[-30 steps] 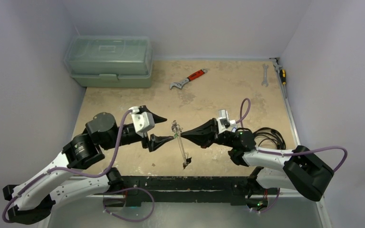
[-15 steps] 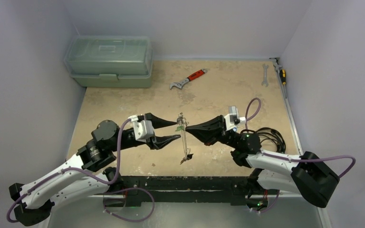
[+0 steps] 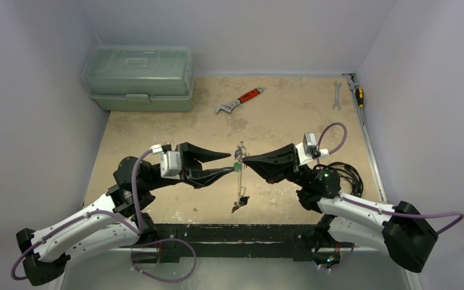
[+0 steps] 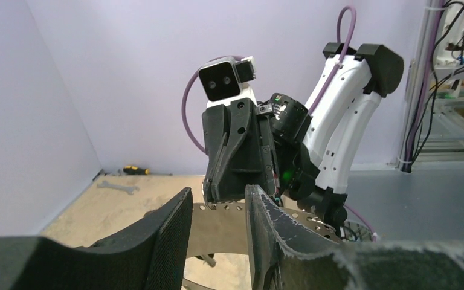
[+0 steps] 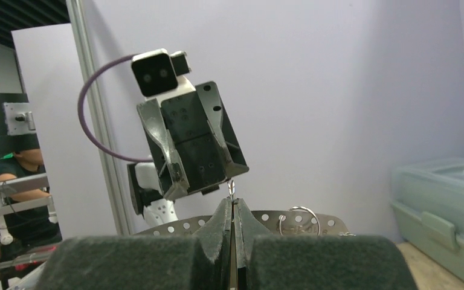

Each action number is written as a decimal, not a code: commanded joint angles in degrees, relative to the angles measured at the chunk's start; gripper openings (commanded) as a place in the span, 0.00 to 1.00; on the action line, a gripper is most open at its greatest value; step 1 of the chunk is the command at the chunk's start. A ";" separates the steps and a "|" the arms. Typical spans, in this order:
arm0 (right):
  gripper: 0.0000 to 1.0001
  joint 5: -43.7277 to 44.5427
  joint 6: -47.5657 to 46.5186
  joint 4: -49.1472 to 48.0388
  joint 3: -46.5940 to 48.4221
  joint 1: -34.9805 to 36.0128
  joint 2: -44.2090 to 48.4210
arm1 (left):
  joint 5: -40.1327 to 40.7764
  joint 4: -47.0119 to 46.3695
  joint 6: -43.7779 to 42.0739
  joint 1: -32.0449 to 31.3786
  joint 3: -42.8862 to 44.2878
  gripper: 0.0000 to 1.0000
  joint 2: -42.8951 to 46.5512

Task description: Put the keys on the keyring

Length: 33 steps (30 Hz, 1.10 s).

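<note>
Below everything, sandy table (image 3: 157,133). At eleven o'clock on it, pale green toolbox (image 3: 139,78). Mid-table, left gripper (image 3: 231,162) reaching toward three o'clock, fingers parted, nothing visible between them. Opposite, right gripper (image 3: 246,161) reaching toward nine o'clock, pressed together on the wire of the keyring (image 3: 239,184). At twelve o'clock, red-handled wrench (image 3: 240,100) lying flat. Seen edge-on between both tips, keyring held off the table, trailing toward six o'clock. At its low end, keys (image 3: 238,204) bunched; near the pinch, green-tagged key (image 3: 237,166).
</note>
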<state>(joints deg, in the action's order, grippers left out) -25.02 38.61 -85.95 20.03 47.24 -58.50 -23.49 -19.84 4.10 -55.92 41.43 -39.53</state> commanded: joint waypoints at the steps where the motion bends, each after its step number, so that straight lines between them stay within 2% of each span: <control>1: 0.00 1.90 1.66 -19.68 4.35 0.22 1.37 | -2.65 -9.08 3.81 -0.15 -0.30 0.35 -1.52; 14: 0.00 0.68 2.74 -19.69 6.62 0.22 2.52 | -2.83 -16.42 6.92 -0.15 -0.12 0.30 -7.33; 20: 0.00 -0.02 3.05 -19.69 7.29 0.22 2.75 | -3.08 -17.69 7.90 -0.15 0.31 0.22 -8.81; 25: 0.00 -0.50 3.40 -19.74 7.52 0.22 2.70 | -3.95 -20.17 8.97 -0.15 0.77 0.19 -11.10; 33: 0.00 -1.08 3.88 -19.64 7.59 0.20 3.13 | -4.33 -22.28 9.25 -0.15 1.27 0.00 -13.54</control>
<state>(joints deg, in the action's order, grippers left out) -25.15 41.41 -87.22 25.15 47.18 -56.66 -27.31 -39.62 12.62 -55.92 41.34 -51.79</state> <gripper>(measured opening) 0.007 0.025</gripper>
